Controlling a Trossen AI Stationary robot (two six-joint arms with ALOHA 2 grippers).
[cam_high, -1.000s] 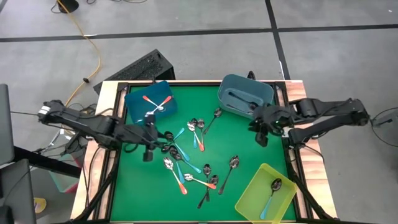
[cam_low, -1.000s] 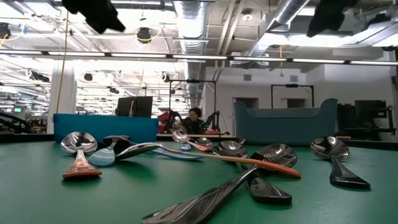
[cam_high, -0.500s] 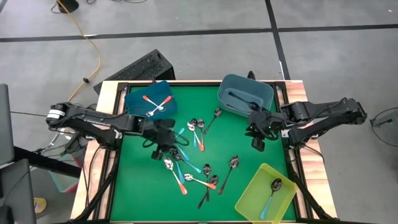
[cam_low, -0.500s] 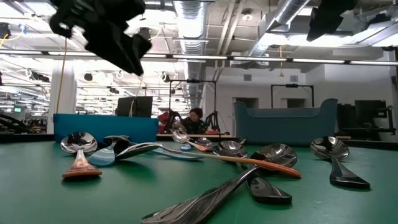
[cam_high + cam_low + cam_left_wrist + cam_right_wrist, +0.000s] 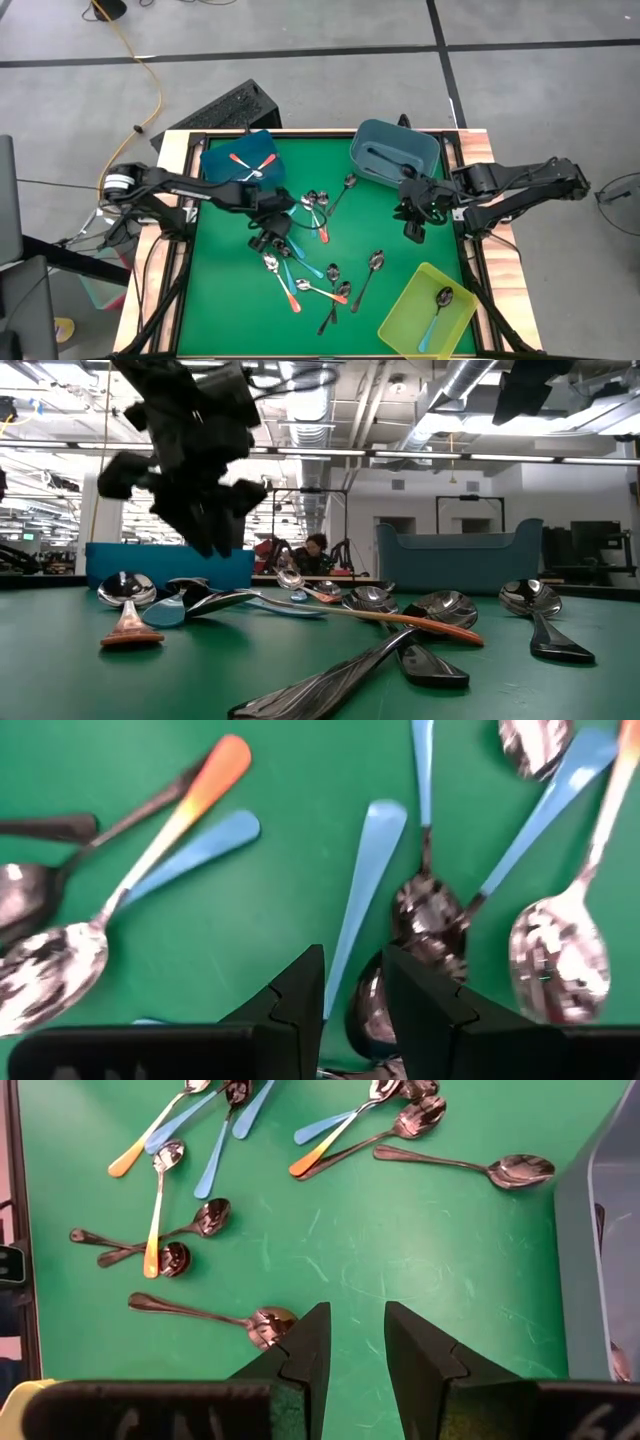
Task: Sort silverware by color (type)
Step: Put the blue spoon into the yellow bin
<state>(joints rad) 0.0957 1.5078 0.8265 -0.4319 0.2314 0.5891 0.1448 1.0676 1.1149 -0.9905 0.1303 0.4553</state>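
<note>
Left gripper (image 5: 270,240) is being held just left of centre in the high view, over the heap of small spoons with shiny metal bowls (image 5: 300,255) on the green felt-topped table (image 5: 390,300); its dark fingers (image 5: 295,995) are being kept apart with nothing between them, and a spoon with a light blue handle (image 5: 365,885) is lined up with the gap. A pick from the heap is judged to be the step in hand — a descent onto that handle and a closing of the fingers are called for next.

Right gripper (image 5: 412,222) is being kept at right of centre, below the grey-blue plastic bin (image 5: 395,150), fingers parted and empty. Sorted spoons are lying in that bin, the blue tray (image 5: 240,160) at upper left — and the yellow-green tray (image 5: 425,315) at lower right.
</note>
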